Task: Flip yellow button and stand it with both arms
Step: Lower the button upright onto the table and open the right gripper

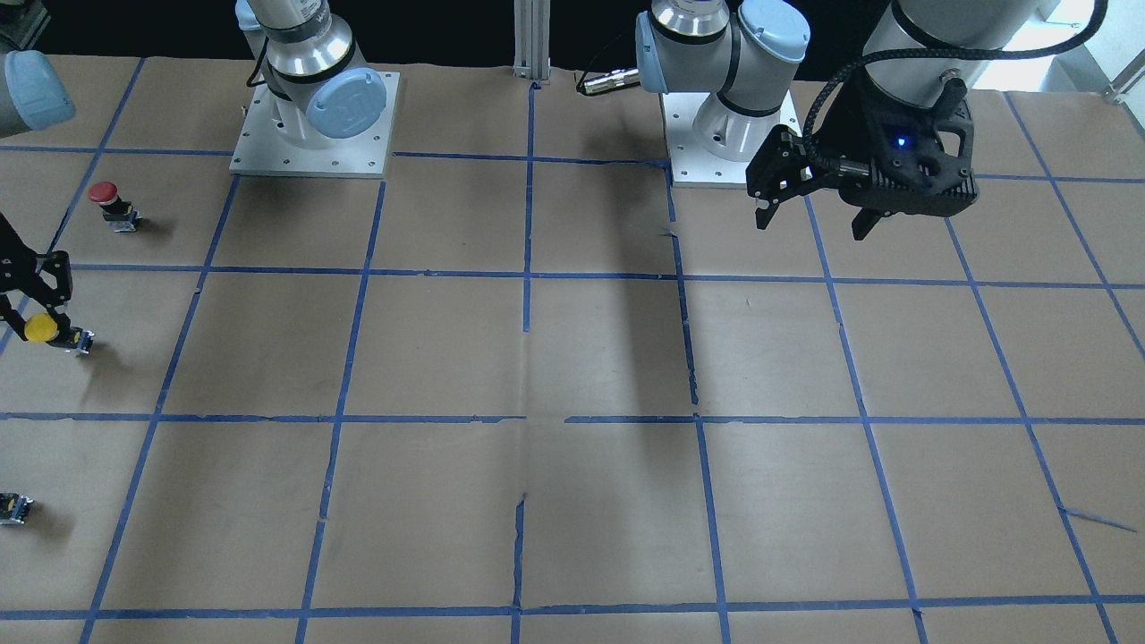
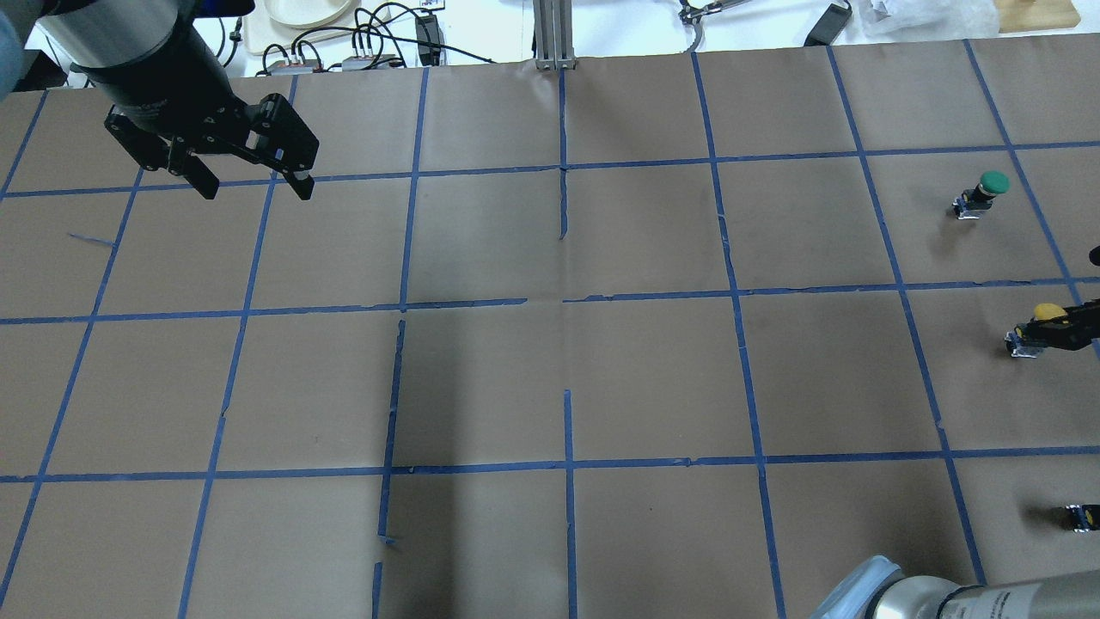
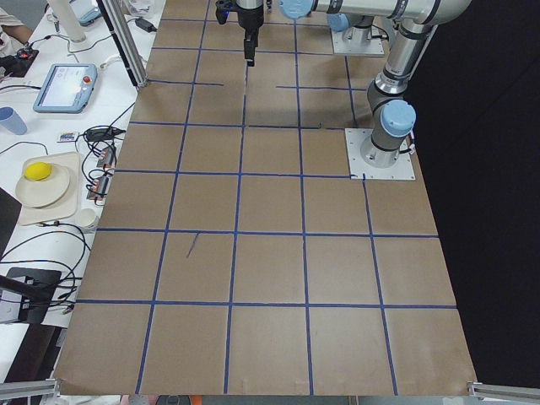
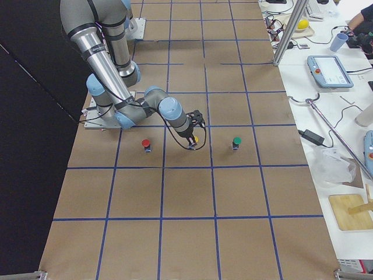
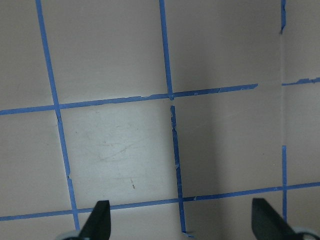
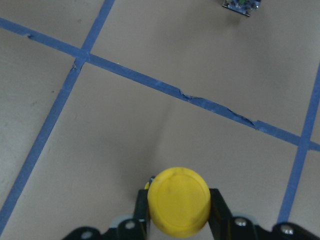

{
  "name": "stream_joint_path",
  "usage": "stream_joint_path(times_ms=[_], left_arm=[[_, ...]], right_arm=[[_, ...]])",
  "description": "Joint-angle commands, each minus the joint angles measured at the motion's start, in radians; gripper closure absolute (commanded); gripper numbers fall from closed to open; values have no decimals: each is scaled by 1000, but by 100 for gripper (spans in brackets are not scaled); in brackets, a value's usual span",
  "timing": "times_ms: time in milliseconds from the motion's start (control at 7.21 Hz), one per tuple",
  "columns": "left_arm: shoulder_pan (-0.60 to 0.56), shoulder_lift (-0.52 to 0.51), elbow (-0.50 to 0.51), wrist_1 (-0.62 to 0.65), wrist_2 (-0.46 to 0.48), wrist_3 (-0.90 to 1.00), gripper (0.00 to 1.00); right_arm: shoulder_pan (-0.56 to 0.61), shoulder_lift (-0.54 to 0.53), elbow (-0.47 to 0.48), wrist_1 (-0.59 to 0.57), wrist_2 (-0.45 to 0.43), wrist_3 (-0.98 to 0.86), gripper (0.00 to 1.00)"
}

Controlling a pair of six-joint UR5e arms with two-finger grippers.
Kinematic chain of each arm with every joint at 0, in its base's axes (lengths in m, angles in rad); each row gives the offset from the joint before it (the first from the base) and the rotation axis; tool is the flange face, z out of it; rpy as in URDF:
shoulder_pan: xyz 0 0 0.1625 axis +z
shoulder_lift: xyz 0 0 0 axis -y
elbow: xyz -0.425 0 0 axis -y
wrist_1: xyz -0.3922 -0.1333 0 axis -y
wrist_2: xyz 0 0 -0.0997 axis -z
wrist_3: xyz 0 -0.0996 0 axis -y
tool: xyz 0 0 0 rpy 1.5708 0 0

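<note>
The yellow button (image 6: pixel 179 201) sits between my right gripper's fingers (image 6: pixel 218 207), its cap facing the wrist camera. In the front view my right gripper (image 1: pixel 49 315) is at the far left edge, shut on the yellow button (image 1: pixel 40 328), whose grey body (image 1: pixel 76 339) tilts sideways low over the table. The overhead view shows the same yellow button (image 2: pixel 1046 311) and right gripper (image 2: pixel 1050 330) at the right edge. My left gripper (image 1: pixel 809 216) hangs open and empty above the table's other end, also seen overhead (image 2: pixel 253 182). Its fingertips (image 5: pixel 99 220) stand wide apart over bare paper.
A red button (image 1: pixel 105 193) stands behind the yellow one, near my right arm's base plate (image 1: pixel 313 152). A green button (image 2: pixel 990 184) stands on the far side. The small black part (image 2: pixel 1080 516) near the robot is the red button's base. Blue tape grids the brown paper.
</note>
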Motion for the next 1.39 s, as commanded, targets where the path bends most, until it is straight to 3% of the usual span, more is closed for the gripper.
stream_joint_path(times_ms=[0, 139, 693, 1248], left_arm=[[1, -1, 0, 3, 0, 1, 1], [1, -1, -2, 1, 0, 1, 1], [6, -3, 2, 4, 0, 2, 1], [14, -3, 0, 3, -2, 1, 1]], right_arm=[[-1, 1, -1, 2, 26, 3, 88], [-1, 2, 1, 1, 24, 5, 76], [-1, 6, 1, 4, 23, 9, 57], [-1, 6, -1, 4, 15, 11, 29]])
